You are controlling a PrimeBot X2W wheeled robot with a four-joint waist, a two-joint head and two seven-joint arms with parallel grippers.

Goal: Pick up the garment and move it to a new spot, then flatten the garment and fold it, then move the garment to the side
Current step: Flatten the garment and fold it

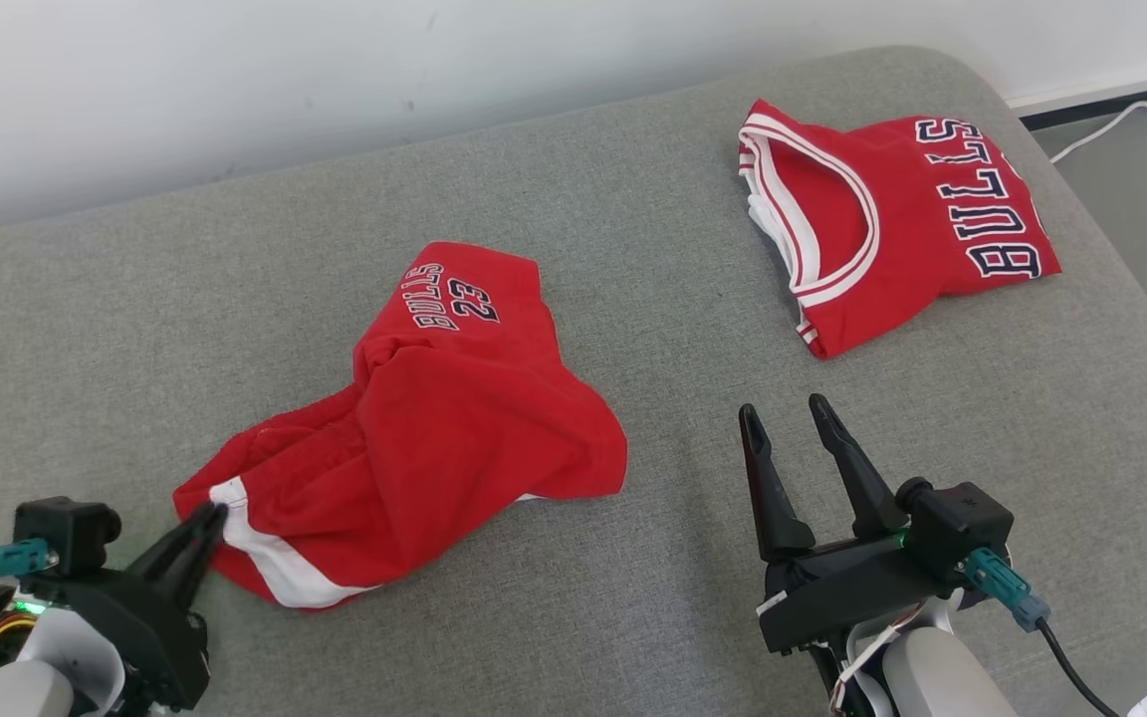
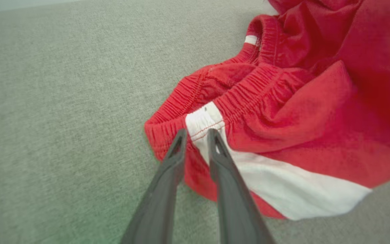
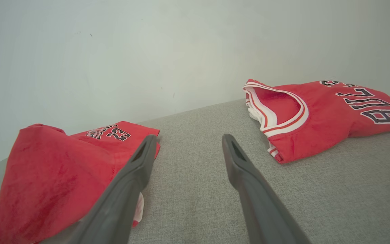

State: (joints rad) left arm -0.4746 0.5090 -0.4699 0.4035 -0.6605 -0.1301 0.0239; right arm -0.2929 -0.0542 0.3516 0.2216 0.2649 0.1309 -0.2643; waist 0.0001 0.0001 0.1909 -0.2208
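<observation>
The garment (image 1: 454,418), a pair of red shorts with a white side stripe and "BULLS 23" print, lies crumpled in the middle of the grey cushion (image 1: 633,199). My left gripper (image 1: 207,515) is at the garment's near-left corner. In the left wrist view the left gripper (image 2: 196,133) has its fingers drawn close together, at the waistband of the garment (image 2: 300,118) where the white stripe meets it. My right gripper (image 1: 783,406) stands open over bare cushion, right of the shorts. In its own view the right gripper (image 3: 188,139) holds nothing, with the garment (image 3: 46,169) to its left.
A folded red "BULLS" jersey (image 1: 912,229) lies at the far right of the cushion, also seen as the jersey (image 3: 323,112) in the right wrist view. A white wall runs behind. Beyond the cushion's right edge is floor with a white cable (image 1: 1121,115).
</observation>
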